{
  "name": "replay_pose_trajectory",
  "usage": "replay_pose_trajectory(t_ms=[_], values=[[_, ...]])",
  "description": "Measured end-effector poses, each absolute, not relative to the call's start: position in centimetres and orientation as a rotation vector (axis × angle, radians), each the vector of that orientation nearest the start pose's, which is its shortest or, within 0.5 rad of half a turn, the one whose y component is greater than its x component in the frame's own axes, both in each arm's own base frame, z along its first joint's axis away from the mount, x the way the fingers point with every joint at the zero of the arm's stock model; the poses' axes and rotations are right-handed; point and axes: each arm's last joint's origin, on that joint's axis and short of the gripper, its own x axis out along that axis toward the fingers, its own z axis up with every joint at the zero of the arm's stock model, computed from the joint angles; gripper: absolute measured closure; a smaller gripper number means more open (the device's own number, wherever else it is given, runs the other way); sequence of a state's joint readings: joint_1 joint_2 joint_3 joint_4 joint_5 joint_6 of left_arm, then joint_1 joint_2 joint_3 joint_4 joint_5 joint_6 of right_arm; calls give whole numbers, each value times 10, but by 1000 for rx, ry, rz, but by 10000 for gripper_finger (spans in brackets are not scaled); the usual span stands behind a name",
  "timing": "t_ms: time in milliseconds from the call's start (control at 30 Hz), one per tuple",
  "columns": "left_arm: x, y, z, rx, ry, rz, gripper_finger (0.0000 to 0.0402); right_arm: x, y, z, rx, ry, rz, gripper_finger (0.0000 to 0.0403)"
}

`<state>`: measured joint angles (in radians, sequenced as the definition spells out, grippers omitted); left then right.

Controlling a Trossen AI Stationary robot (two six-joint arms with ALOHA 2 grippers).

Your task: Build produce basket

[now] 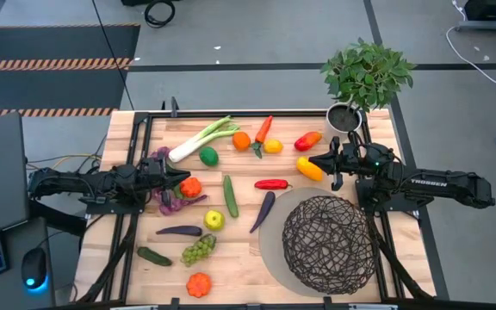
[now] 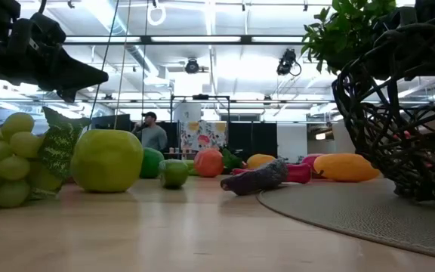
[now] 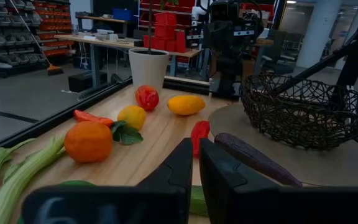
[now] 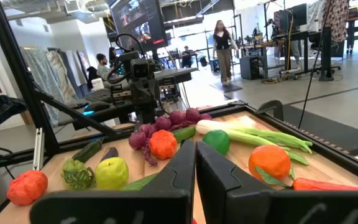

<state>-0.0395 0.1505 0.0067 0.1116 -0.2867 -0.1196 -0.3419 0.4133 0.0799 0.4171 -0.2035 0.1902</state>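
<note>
The dark wire basket [image 1: 328, 244] stands on a round grey mat [image 1: 269, 251] at the table's near right. The produce lies spread over the table's middle: leek [image 1: 201, 138], orange [image 1: 241, 140], lime [image 1: 208, 156], carrot [image 1: 263, 131], red pepper [image 1: 271, 183], cucumber [image 1: 230, 195], eggplant [image 1: 263, 211], green grapes [image 1: 198, 249]. My left gripper [image 1: 182, 178] is shut and hangs over a small orange-red pumpkin [image 1: 190, 187]; in the low view it [image 2: 74, 75] is well above the table. My right gripper [image 1: 314, 162] is shut, by the yellow pepper [image 1: 309, 170], pointing left.
A potted plant in a white pot [image 1: 344, 116] stands at the far right corner, just behind my right arm. Purple onions [image 1: 166, 200] lie under my left arm. A green apple [image 1: 213, 220], a dark eggplant [image 1: 179, 231] and another small pumpkin [image 1: 198, 284] lie near the front.
</note>
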Motion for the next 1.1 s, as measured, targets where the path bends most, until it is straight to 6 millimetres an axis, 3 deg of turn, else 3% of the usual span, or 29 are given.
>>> replay_pose_trajectory(t_ms=[333,533,700,767,933,1000,1100], values=[[106,4,164,-90,20,249,371,120,-36,194,167,-93,-130,384],[106,4,164,266,64,242,371,120,-36,194,167,-94,-130,384],[106,4,164,381,78,239,364,120,-36,194,167,-94,-130,384],[106,4,166,351,63,242,364,120,-36,194,167,-93,-130,384],[104,5,187,-17,-55,261,369,120,-36,194,168,-93,-131,384],[102,5,201,-40,-92,266,372,120,-36,194,167,-94,-130,384],[102,5,217,16,16,268,373,120,-36,194,167,-93,-130,384]])
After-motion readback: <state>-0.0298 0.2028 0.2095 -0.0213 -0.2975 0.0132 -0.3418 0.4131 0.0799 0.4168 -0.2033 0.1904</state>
